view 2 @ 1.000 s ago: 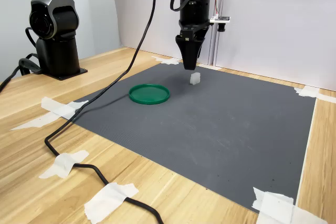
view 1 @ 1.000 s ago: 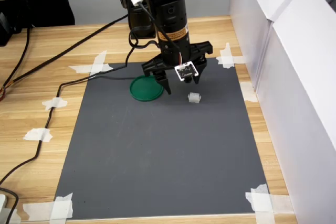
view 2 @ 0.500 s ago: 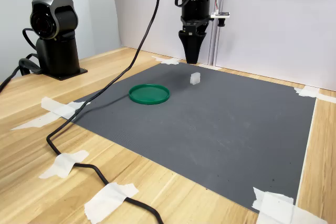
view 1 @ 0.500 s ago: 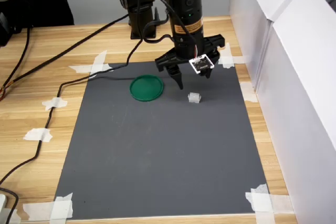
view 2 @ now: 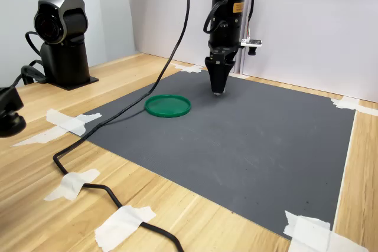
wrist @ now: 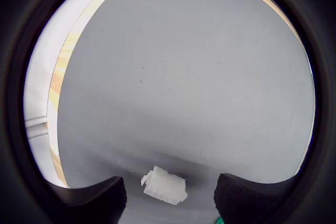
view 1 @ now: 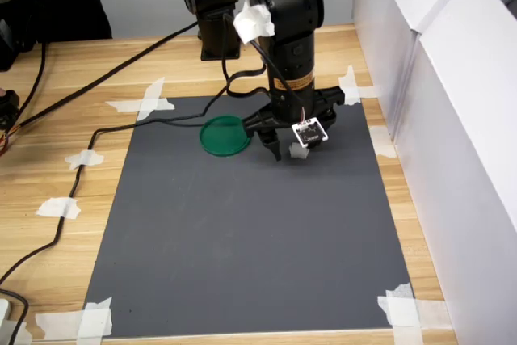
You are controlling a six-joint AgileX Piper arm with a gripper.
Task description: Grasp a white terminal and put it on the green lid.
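The bench (view 1: 145, 62) is pale wood, with white walls along the first exterior view's right. A dark mat (view 1: 242, 240) is taped to it at the corners, and everything the task needs sits on the mat's far half, the end nearer the arm's base.

The arm (view 1: 287, 30) reaches down over that far half, toward the mat's edge at the first exterior view's right. A black cable (view 2: 112, 122) trails off it across the mat's corner and the bench.

The lid (view 1: 225, 134) lies flat on the mat, just to the side of the arm at the first exterior view's left, with nothing on it.

The jaws (view 1: 292, 151) are low over the mat, tips close to the surface, and stand open: in the wrist view the two dark fingers (wrist: 94, 198) sit well apart with the terminal (wrist: 165, 185) lying between them, touching neither. They hold nothing. In the second exterior view the arm all but hides the terminal.

The relation that matters: the terminal is already inside the gap, roughly midway, so the coming move looks like a short descent and a close, not a sideways reach. Its long axis appears to run across the gap, slightly skewed, so the fingers would likely meet its short ends. Once gripped, the carry to the lid is short, toward the first exterior view's left.
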